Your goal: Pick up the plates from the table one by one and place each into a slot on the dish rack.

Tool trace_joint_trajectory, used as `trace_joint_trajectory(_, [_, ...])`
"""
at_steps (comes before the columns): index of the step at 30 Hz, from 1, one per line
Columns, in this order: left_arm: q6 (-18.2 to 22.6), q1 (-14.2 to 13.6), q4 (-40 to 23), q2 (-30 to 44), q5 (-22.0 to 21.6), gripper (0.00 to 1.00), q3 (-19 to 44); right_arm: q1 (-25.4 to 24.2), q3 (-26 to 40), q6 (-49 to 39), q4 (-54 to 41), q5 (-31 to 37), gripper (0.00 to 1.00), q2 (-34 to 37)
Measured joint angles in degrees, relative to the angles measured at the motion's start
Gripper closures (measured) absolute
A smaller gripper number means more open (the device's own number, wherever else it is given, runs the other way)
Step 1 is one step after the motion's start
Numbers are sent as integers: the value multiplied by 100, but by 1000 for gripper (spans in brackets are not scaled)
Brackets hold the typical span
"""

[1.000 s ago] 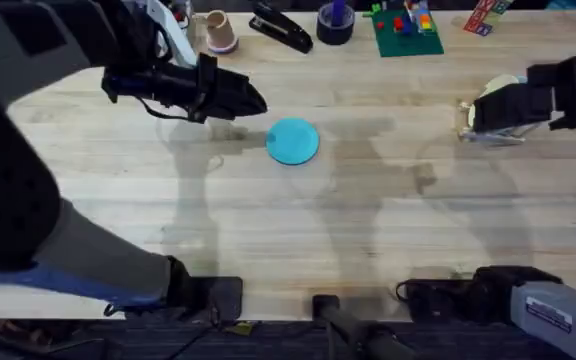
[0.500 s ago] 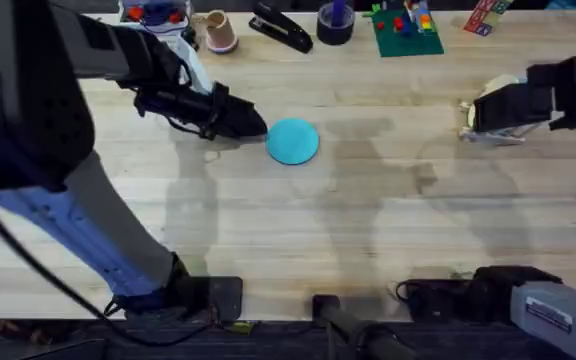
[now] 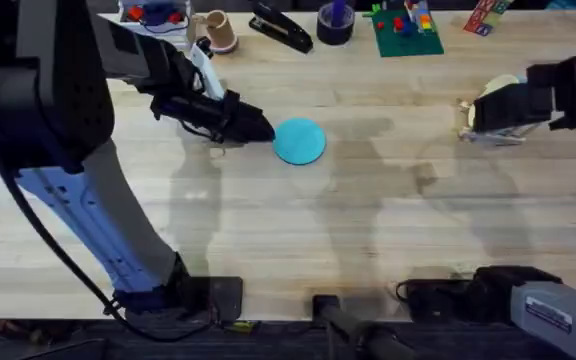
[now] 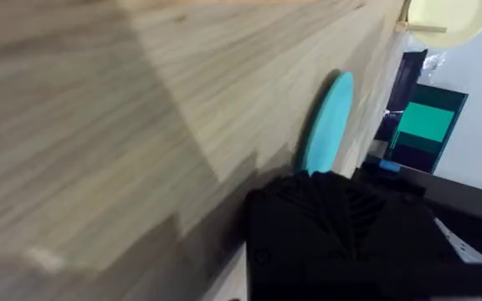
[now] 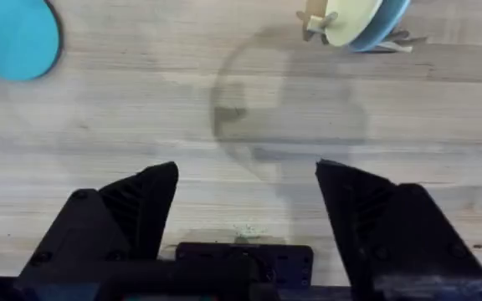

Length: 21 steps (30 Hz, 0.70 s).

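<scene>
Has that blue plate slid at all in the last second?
Yes, slightly. The turquoise plate has shifted a little to the right, toward the dish rack, with the left gripper now pressing at its left edge.

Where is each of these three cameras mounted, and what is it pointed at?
Overhead: above the arms' bases, looking down and forward at the table; both arms show.
Left wrist: low over the wood, facing the turquoise plate; its own black fingers show.
Right wrist: above the table, looking down; its spread fingers show.
Shared: both wrist views show the turquoise plate and the dish rack.
</scene>
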Motion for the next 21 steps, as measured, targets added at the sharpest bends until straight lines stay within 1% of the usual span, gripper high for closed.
trace_joint_trajectory(17, [3,0,-7,2,2,961,2,0,0,-1,0,0,7,0])
trace_joint_trajectory(21, [59,0,-80,15,41,960,24,0,0,0,0,0,7,0])
